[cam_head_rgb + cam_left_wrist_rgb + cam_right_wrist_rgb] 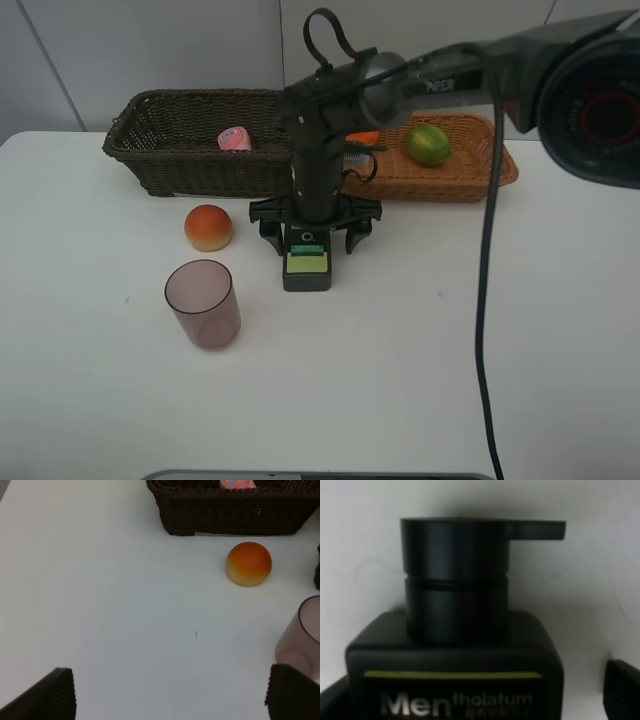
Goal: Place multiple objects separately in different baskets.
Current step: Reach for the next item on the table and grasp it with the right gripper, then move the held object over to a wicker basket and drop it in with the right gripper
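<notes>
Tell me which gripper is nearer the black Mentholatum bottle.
Right. The right gripper hangs directly over the bottle, open fingers on either side of it. The left gripper, also open, is farther off, beyond the mauve cup and peach-like fruit.

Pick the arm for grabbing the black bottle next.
Right: the right end effector, open, sits over the bottle, jaws either side. The left end effector is off by the peach and cup.

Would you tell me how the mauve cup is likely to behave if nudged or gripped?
The cup stands upright, tall and thin-walled, so a high nudge would probably tip it. It looks empty, so likely light. Its smooth sides may slip.
</notes>
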